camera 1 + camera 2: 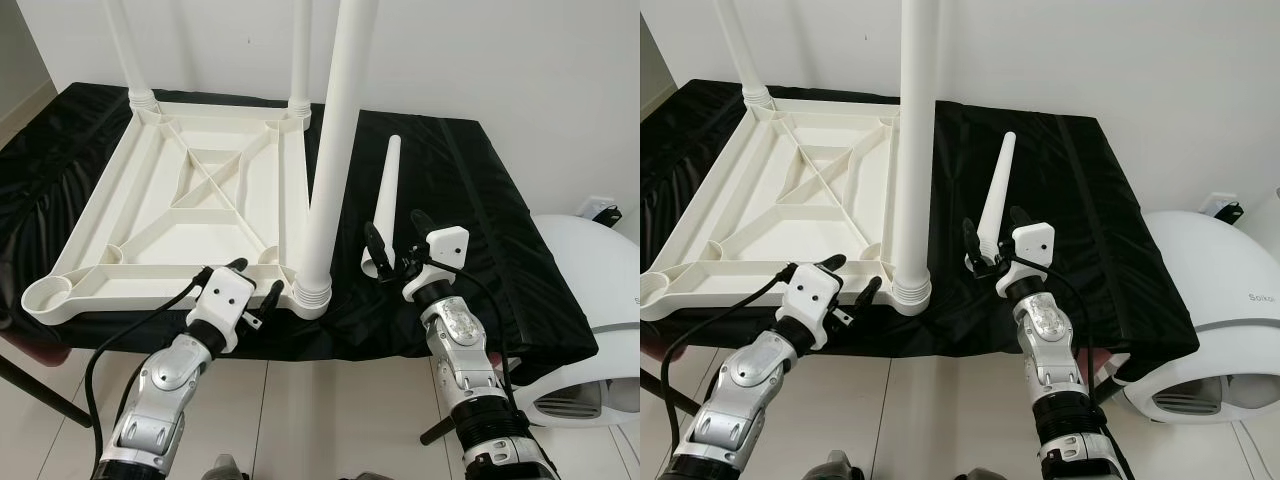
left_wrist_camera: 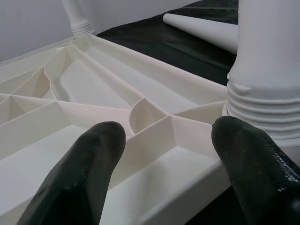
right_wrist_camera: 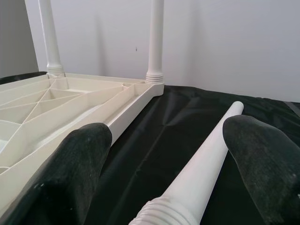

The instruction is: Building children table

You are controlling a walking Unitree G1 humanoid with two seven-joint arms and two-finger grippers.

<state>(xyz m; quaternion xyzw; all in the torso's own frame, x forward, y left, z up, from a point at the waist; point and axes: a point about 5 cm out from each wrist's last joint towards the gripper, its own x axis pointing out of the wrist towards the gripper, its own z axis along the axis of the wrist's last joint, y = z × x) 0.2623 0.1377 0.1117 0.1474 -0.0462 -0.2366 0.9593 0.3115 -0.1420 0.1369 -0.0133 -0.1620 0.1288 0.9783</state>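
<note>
The white children's table top (image 1: pixel 190 190) lies upside down on a black-covered table (image 1: pixel 480 210). Three white legs stand in its corner sockets; the near one (image 1: pixel 335 150) rises at the front right corner. The front left socket (image 1: pixel 48 295) is empty. A loose white leg (image 1: pixel 386 195) lies on the cloth to the right, its threaded end toward me. My right gripper (image 1: pixel 397 237) is open, its fingers on either side of that threaded end (image 3: pixel 154 211). My left gripper (image 1: pixel 255 280) is open at the table top's front edge, just left of the near leg's base (image 2: pixel 262 103).
A white rounded appliance (image 1: pixel 590 300) stands on the floor to the right of the table. A white wall runs close behind. Pale floor tiles (image 1: pixel 330 420) lie below the table's front edge.
</note>
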